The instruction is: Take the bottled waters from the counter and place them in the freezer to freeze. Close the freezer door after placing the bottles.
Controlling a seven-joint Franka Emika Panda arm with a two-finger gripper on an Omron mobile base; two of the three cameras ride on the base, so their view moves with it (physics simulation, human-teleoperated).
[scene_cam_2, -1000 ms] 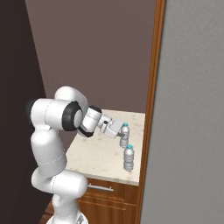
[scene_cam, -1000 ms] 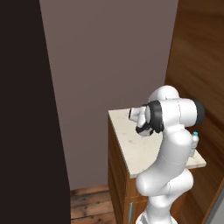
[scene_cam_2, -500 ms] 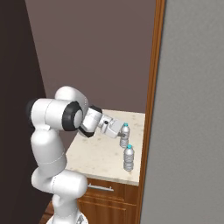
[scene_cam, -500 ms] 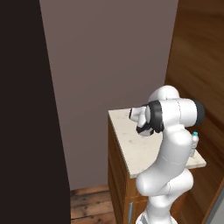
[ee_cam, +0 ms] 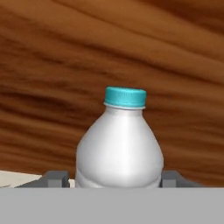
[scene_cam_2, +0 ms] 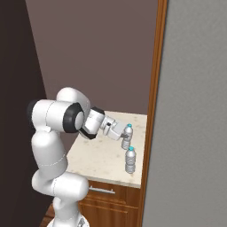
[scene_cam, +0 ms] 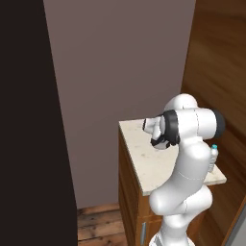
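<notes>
Beige counter (scene_cam_2: 102, 157) beside wood panel, two bottled waters upright near its right edge; jaws closing around far bottle (scene_cam_2: 127, 136), firm hold not certain, near bottle (scene_cam_2: 130, 160) waiting

Two base cameras look down from behind the arm, left and right, sharing the beige worktop (scene_cam: 158, 166) (scene_cam_2: 104, 155). The hand camera sits very near one bottle (ee_cam: 119, 144), facing a wooden panel (ee_cam: 109, 52).

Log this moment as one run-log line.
phase: grasp | gripper: closing around far bottle | near bottle: upright on counter | freezer: no bottle placed yet
</notes>
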